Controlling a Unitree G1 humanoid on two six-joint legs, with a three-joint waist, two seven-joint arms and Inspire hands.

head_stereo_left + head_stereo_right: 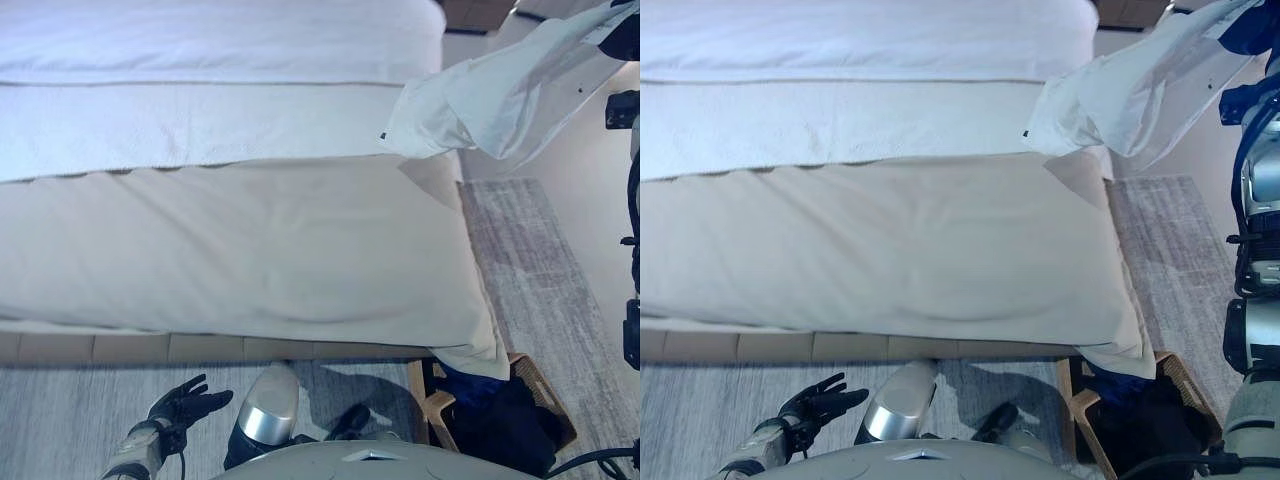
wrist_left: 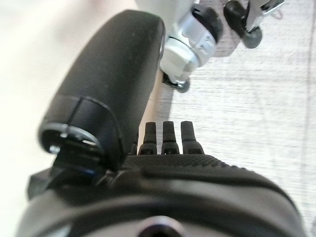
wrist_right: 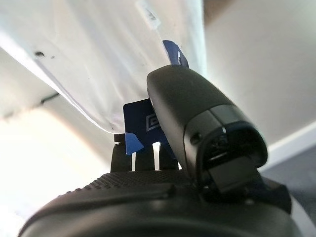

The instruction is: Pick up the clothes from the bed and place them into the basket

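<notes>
- While the right hand (image 1: 622,35) is raised at the upper right of the left eye view, a white shirt (image 1: 500,95) hangs from it, its lower end draped on the bed (image 1: 240,240) corner.
- Right eye view: the basket (image 1: 1175,385) sits on the floor by the bed's near corner, dark clothes (image 1: 1145,425) inside; the left hand (image 1: 820,405) hangs low, fingers spread.
- Left wrist view: its fingers (image 2: 170,136) are straight, holding nothing.
- Right wrist view: thumb and fingers (image 3: 143,153) pinch the shirt's cloth.

shirt (image 1: 500,95): white | bed (image 1: 240,250): beige, white | basket (image 1: 545,395): tan | rug (image 1: 540,270): grey streaked
</notes>
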